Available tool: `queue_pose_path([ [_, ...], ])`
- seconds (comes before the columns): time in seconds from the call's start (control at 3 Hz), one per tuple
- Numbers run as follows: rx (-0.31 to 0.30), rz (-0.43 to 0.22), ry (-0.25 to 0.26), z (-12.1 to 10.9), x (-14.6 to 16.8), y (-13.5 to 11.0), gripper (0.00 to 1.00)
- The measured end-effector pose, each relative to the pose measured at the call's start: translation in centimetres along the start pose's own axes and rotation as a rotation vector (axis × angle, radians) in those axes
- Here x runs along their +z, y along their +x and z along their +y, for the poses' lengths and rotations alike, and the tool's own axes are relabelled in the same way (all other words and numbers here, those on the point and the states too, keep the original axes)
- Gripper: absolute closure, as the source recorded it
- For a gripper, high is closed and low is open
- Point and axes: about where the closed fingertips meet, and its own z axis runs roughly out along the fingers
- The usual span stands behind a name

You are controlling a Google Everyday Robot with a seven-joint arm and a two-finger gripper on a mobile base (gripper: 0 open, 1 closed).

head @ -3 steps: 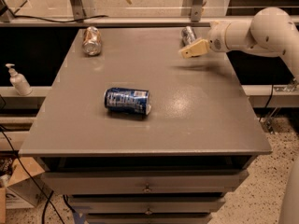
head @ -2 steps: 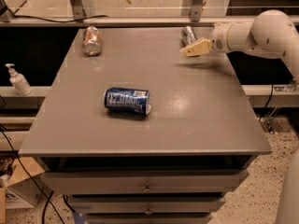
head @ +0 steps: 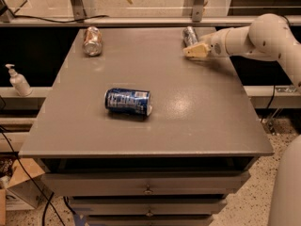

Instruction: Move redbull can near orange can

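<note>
Arm extends horizontally, gripper (head: pixel 195 51) just beside the redbull can (head: pixel 189 35); jaws' state unclear.

No legible txt; gripper (head: pixel 189 52) by redbull can (head: pixel 189 35).

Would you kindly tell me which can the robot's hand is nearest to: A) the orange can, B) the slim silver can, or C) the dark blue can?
B: the hand is at the far right of the table, just beside the redbull can; the orange can is far left and the blue can lies mid-table.
</note>
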Motion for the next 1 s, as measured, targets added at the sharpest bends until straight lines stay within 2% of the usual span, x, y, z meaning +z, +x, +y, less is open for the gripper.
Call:
queue_pose_path([
  [0.33,-0.010,0.022,-0.034,1.1,0.7,0.4,0.64],
  [0.67,-0.081,0.023,-0.073,3.0,0.9,-1.6,0.87],
  [1.0,-0.212,-0.005,-0.142,6.4,1.0,-5.9,1.00],
])
